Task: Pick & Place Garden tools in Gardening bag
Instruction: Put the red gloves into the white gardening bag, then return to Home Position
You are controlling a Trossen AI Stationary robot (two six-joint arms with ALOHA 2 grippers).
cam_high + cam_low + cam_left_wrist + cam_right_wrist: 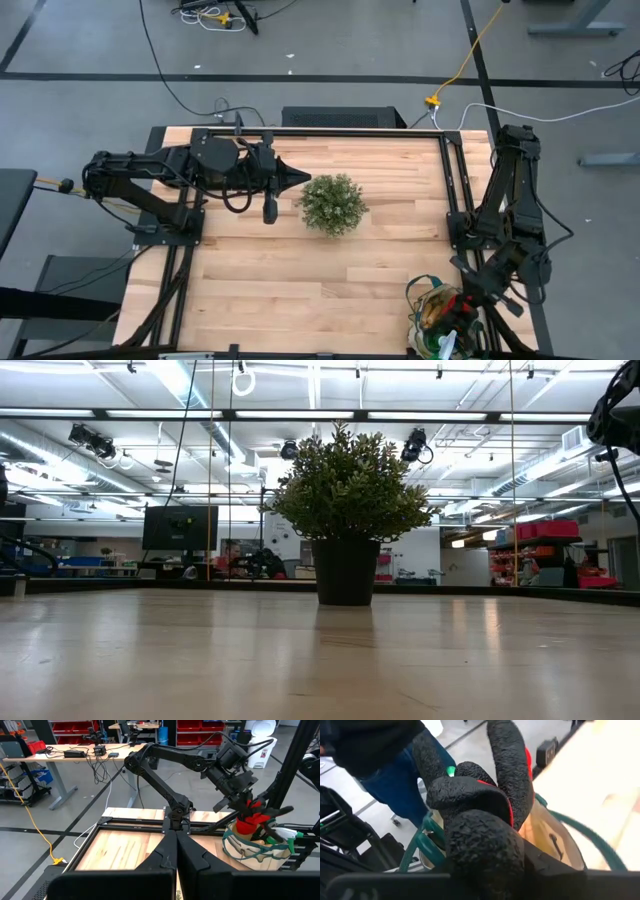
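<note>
A: Right wrist view: a glove (485, 800) is seen between the right gripper's (485, 870) fingers, whose grip cannot be told, over the bag (555, 845) at frame centre.

B: If snagged on the fingers, it could be dragged out. The left gripper (300, 178) sits clenched, upper left.

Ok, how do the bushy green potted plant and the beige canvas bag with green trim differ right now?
The plant stands mid-table; the bag sits at the right arm's table corner. The plant holds nothing; the bag holds tools, with a red-and-black glove at its mouth under the right end effector. Both stand upright.
</note>
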